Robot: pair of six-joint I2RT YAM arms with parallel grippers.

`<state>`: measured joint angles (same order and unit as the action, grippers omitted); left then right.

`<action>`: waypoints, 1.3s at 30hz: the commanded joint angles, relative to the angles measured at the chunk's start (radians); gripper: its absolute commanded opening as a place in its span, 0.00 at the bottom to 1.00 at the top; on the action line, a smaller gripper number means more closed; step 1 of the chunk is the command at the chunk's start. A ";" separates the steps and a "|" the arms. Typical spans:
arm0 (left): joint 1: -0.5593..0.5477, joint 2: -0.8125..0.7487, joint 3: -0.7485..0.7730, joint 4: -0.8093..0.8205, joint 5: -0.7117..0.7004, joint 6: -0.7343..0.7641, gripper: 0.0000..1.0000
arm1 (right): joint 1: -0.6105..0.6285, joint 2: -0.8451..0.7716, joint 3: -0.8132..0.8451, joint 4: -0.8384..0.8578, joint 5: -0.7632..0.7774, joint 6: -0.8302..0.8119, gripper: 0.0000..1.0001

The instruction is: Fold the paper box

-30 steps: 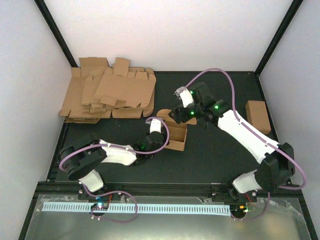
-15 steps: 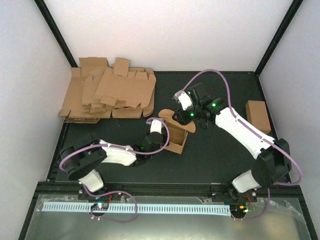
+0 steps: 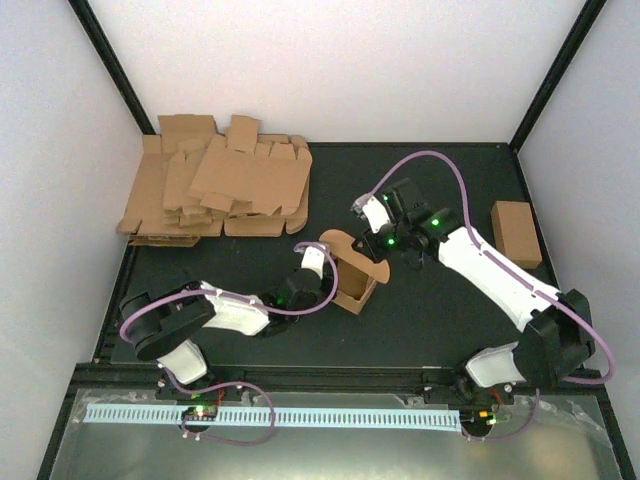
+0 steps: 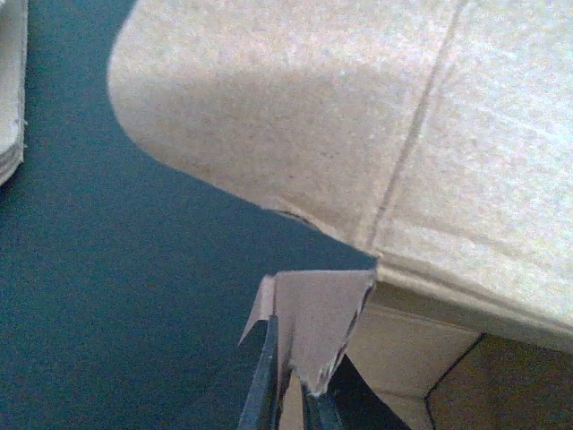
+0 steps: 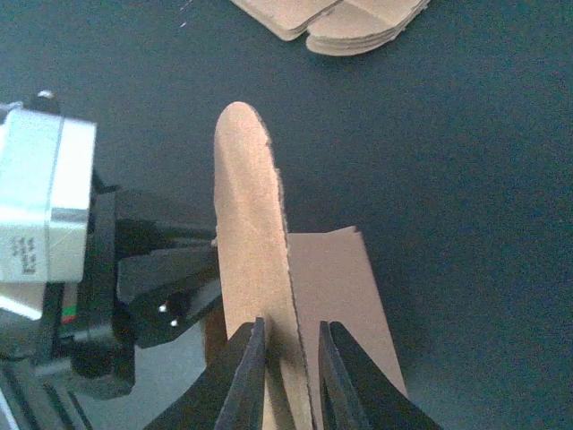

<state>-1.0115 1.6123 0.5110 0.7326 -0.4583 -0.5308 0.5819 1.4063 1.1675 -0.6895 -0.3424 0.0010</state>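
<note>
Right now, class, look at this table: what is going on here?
Two robot arms are folding the paper box mid-table. The left pincer is letting go of a small tab of it. The right pincer straddles the upright rounded flap, jaws narrow but with a gap showing on one side. A heap of flat blanks lies at the far left.

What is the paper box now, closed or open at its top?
Open: the paper box shows a hollow inside from above, and its rounded flap stands upright, unfolded.
</note>
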 commanded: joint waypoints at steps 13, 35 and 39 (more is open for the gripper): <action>-0.010 -0.183 -0.079 -0.135 0.111 0.079 0.34 | 0.004 -0.104 -0.110 -0.007 -0.051 0.024 0.12; 0.227 -0.590 -0.083 -0.453 0.363 0.060 0.58 | 0.055 -0.085 -0.227 0.064 -0.121 0.074 0.17; 0.251 -0.596 -0.068 -0.462 0.405 0.070 0.58 | 0.066 -0.067 -0.239 0.068 -0.115 0.074 0.18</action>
<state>-0.7788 1.0283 0.3904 0.3161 -0.1493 -0.4644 0.6350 1.3212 0.9421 -0.6464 -0.4488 0.0624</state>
